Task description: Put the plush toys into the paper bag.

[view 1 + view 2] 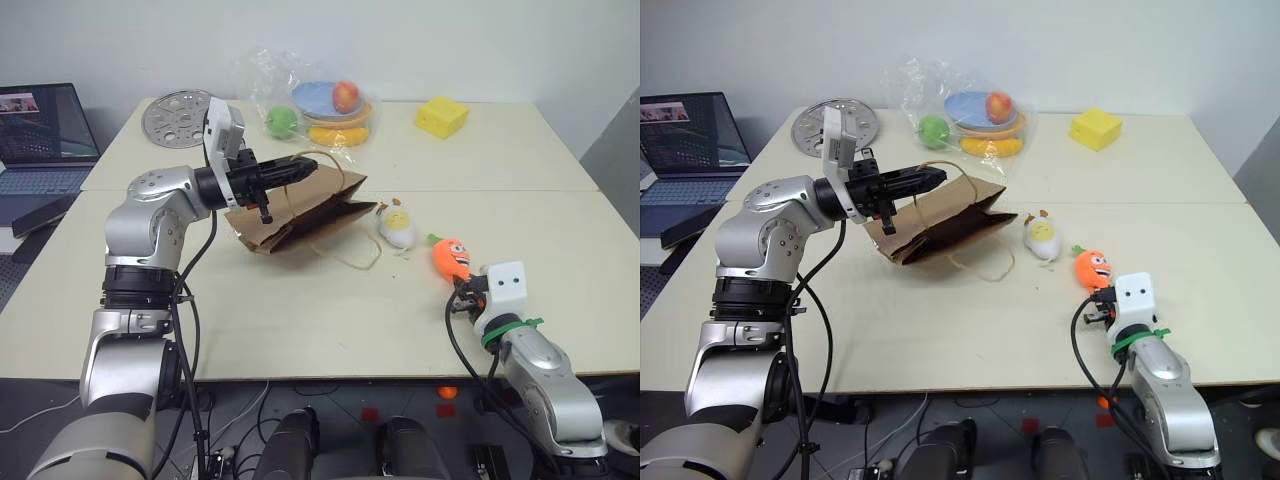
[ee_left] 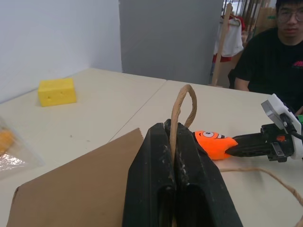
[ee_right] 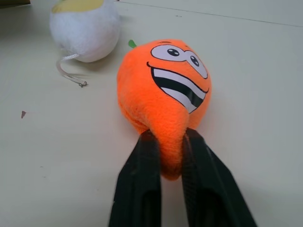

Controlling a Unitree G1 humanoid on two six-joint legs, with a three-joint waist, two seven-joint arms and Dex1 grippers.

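Note:
The brown paper bag [image 1: 300, 215] lies on its side on the table with its mouth facing right. Its upper edge is lifted by a loop handle [image 2: 182, 106], on which my left gripper [image 1: 300, 168] is shut. The orange carrot plush toy [image 3: 163, 90] lies on the table to the right of the bag. My right gripper [image 3: 168, 137] is shut on its narrow lower tip. The white egg-shaped plush toy [image 1: 398, 228] sits between the bag's mouth and the carrot, with a thin cord trailing from it.
A yellow foam block [image 1: 441, 116] and a clear plastic bag of fruit [image 1: 320, 100] stand at the back of the table. A round metal disc [image 1: 177, 118] lies at the back left, with a laptop [image 1: 40, 140] beyond the left edge. A person [image 2: 270, 61] sits past the right side.

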